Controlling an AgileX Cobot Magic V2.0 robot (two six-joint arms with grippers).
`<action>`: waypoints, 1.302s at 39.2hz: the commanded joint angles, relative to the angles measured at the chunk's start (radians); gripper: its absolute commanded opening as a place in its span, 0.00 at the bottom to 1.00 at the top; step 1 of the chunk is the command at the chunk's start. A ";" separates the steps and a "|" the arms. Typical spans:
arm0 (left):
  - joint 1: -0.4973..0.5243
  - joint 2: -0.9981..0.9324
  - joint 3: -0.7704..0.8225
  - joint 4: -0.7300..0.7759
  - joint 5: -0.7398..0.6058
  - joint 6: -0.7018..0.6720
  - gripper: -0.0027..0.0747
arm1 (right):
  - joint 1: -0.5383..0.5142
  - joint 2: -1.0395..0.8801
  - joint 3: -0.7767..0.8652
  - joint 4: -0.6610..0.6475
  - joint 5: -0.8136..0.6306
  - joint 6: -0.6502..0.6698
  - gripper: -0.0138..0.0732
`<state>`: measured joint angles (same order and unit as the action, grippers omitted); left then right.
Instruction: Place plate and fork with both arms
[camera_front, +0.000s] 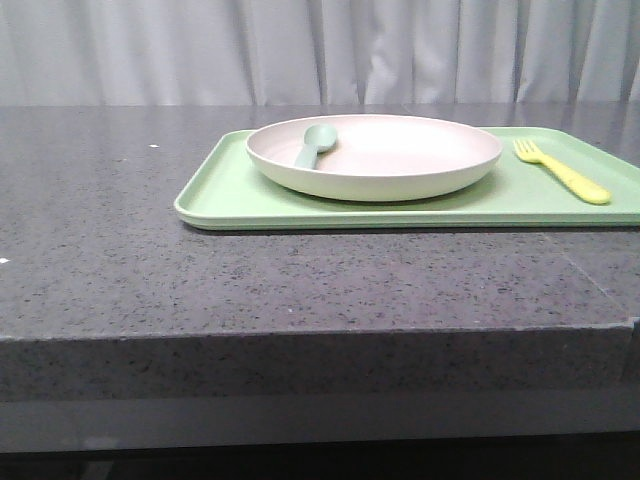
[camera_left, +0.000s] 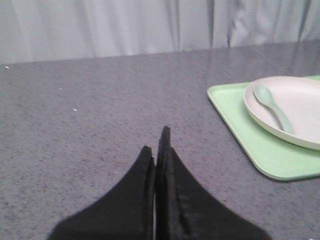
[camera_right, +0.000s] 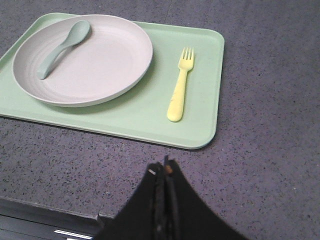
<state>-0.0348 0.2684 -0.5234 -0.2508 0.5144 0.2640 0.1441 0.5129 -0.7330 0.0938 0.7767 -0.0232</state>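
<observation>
Grey speckled stone forms the countertop (camera_front: 120, 250), and a light green tray (camera_front: 230, 190) lies flat on it. On the tray's left part sits the cream plate (camera_front: 400, 155), with a muted green spoon (camera_front: 315, 143) lying inside it near the plate's left rim. To the right of the plate, also on the tray and apart from the plate, lies the yellow fork (camera_front: 562, 172), tines pointing away from the robot. Off the tray, the left gripper (camera_left: 159, 150) hangs over bare stone, fingers pressed together, well apart from the plate. Nearer the tray's front edge, the right gripper (camera_right: 164, 172) is likewise closed and empty, the fork just beyond it.
</observation>
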 joint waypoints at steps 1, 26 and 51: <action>0.045 -0.088 0.079 -0.009 -0.175 -0.011 0.01 | 0.000 0.003 -0.026 0.000 -0.069 -0.009 0.04; 0.082 -0.292 0.528 -0.023 -0.484 -0.002 0.01 | 0.000 0.003 -0.026 0.000 -0.068 -0.009 0.04; 0.023 -0.297 0.531 0.178 -0.491 -0.241 0.01 | 0.000 0.003 -0.026 0.000 -0.068 -0.009 0.04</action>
<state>0.0119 -0.0062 0.0051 -0.0785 0.1185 0.0393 0.1441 0.5129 -0.7330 0.0938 0.7767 -0.0232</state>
